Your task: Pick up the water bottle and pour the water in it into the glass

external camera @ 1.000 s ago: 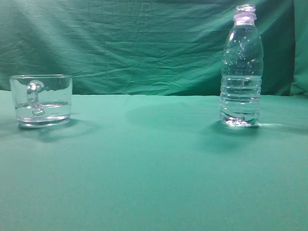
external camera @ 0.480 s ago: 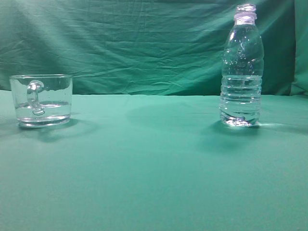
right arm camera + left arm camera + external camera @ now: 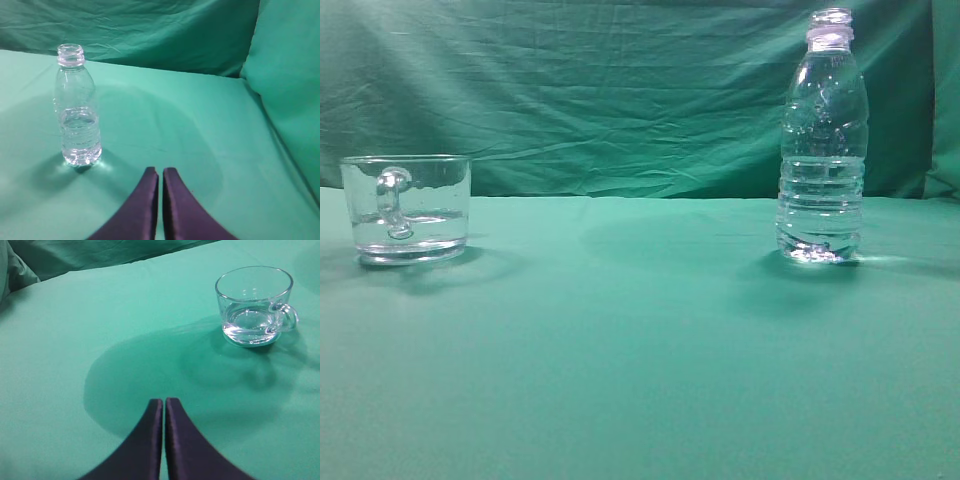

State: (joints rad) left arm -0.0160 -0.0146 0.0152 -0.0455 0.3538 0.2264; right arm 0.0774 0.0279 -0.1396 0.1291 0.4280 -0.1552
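The water bottle stands upright and uncapped at the right of the green table; it also shows in the right wrist view, holding water in its lower half. The glass stands at the left with a little water in it; in the left wrist view its handle points right. My left gripper is shut and empty, well short of the glass. My right gripper is shut and empty, to the right of the bottle and nearer the camera. Neither gripper shows in the exterior view.
A green cloth covers the table, and a wrinkled green backdrop hangs behind it. In the right wrist view green cloth rises at the right side.
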